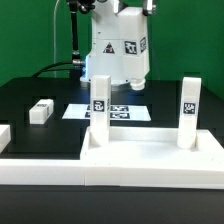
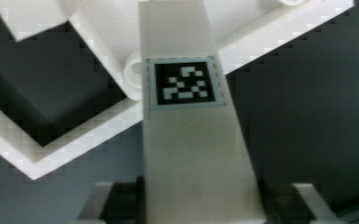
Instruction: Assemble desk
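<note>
Leg lying loose on the black table is the first thing I see, at middle left of the exterior view. It is on its side and well apart from the other parts. Near the centre, the marker board lies flat on the table behind the desk top, which fills the lower right of the frame. A second leg stands upright at the desk top's left end, just below the arm in the frame. In the wrist view, the gripper has a fourth leg between its fingers. They are partway closed and pressed against both sides of the post, whose tag faces the camera. At the far right of the exterior view, a third leg stands upright at the desk top's right end, with nothing touching it.
</note>
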Robot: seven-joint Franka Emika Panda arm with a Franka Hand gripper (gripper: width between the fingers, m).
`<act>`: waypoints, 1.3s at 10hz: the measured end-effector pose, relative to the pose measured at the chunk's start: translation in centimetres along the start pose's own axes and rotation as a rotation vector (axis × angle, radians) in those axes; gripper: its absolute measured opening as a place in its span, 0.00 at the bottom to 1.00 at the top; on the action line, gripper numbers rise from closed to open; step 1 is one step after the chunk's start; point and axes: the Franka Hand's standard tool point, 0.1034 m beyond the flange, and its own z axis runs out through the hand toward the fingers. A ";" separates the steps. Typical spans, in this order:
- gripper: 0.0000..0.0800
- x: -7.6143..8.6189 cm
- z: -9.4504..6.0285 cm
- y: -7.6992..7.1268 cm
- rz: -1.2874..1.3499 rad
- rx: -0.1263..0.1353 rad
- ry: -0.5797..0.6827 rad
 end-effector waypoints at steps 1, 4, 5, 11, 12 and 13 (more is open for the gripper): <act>0.37 0.0 0.2 -0.8 0.006 0.032 0.077; 0.37 -0.5 0.8 -1.5 -0.024 0.045 0.103; 0.37 -1.1 1.7 -2.8 -0.093 0.024 0.109; 0.37 -1.8 1.9 -7.6 -0.212 0.012 0.102; 0.37 -1.8 1.9 -8.2 -0.210 0.034 0.130; 0.37 -2.9 2.4 -9.5 -0.224 0.098 0.193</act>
